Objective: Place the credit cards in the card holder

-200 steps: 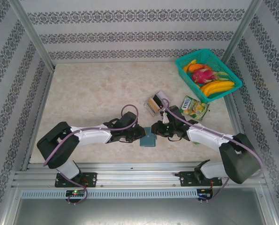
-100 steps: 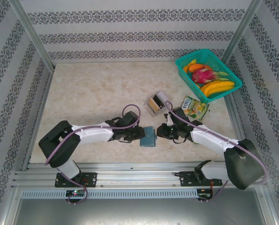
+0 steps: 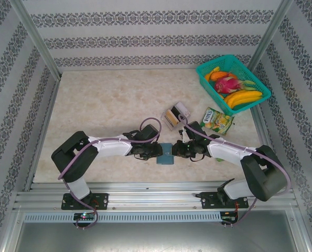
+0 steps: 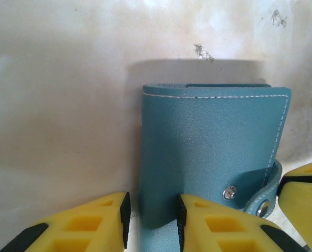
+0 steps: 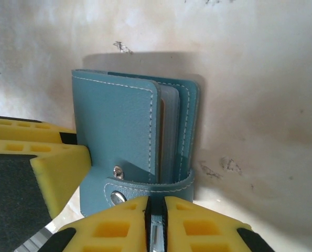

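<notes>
wallet (image 3: 167, 154) flat on table (image 3: 103, 105), between both grippers.
left gripper (image 4: 152, 210) narrow, astride the wallet's corner; right gripper (image 5: 156, 205) fingers almost together at strap (image 5: 161, 185); cards (image 3: 171, 116) behind, apart.

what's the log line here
card holder: folded, strap unsnapped | left fingers: astride its edge | right fingers: at strap, grip unclear | credit cards: behind it
</notes>
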Robot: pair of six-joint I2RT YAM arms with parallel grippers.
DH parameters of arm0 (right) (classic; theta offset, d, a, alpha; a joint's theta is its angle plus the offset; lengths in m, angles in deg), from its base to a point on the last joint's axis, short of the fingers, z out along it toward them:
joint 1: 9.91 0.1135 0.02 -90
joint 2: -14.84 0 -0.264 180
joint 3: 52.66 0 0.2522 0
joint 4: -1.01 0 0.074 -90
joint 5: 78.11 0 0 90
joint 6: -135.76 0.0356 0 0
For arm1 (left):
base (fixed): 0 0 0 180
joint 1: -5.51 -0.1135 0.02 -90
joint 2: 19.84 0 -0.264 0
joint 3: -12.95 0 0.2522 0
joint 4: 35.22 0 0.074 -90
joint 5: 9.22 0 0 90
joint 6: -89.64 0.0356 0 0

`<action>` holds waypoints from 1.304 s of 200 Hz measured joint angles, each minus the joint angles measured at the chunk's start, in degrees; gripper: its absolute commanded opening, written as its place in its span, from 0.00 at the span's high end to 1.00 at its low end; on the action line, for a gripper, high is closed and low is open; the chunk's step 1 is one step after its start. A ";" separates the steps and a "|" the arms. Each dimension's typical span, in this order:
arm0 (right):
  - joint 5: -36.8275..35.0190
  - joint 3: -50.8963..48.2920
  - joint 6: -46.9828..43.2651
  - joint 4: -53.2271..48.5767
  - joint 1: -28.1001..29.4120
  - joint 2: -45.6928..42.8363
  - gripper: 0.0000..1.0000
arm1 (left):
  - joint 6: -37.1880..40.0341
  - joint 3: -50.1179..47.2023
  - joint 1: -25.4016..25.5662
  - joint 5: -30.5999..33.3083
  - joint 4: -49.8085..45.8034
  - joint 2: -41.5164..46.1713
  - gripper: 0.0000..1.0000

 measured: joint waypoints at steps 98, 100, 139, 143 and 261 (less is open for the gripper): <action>-2.29 4.13 0.13 -1.92 2.99 2.21 0.84 | 0.24 0.39 0.33 0.04 -0.15 -0.31 0.73; -2.47 4.20 0.11 -2.05 2.99 2.08 0.84 | 0.26 0.39 0.33 0.07 -0.15 -0.31 0.73; -4.22 4.61 -0.09 -5.07 3.28 0.31 0.87 | 0.26 0.39 0.33 0.07 -0.17 -0.31 0.73; -4.26 4.61 -0.07 -5.22 3.28 0.31 0.87 | 0.26 0.39 0.33 0.07 -0.17 -0.31 0.73; -4.15 4.76 0.57 -2.64 4.85 4.42 0.88 | 0.26 0.42 0.33 0.09 -0.20 -0.31 0.74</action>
